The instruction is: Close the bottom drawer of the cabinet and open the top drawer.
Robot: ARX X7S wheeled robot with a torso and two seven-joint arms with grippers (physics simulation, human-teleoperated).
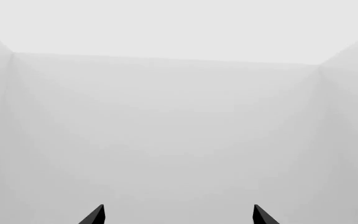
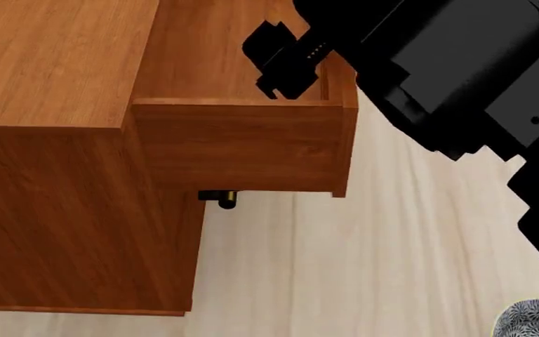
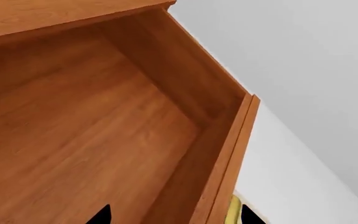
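Standing pulled out from the cabinet (image 2: 54, 175), the top drawer (image 2: 241, 144) shows its bare wooden floor from above in the head view, its front panel lying at the far right end. The right hand (image 2: 283, 67) hangs over that open drawer, close to its near side wall, with the bulky black arm (image 2: 457, 77) running off toward the upper right corner. From the right wrist view the same hand (image 3: 171, 215) shows only two dark fingertips (image 3: 101, 215) set apart, one over the drawer's inside and the other outside the front panel, so the hand is spread with the front edge between its tips; a sliver of brass handle (image 3: 232, 210) peeks just past that edge. Below the open drawer in the head view, a short dark stub (image 2: 221, 199) sticks out; which drawer it belongs to I cannot tell. The bottom drawer itself cannot be made out. The left hand (image 1: 177, 215) faces plain grey walls, its two tips wide apart and holding nothing. A patterned bowl (image 2: 532, 319) sits at the lower right on the pale wood floor (image 2: 363, 267)
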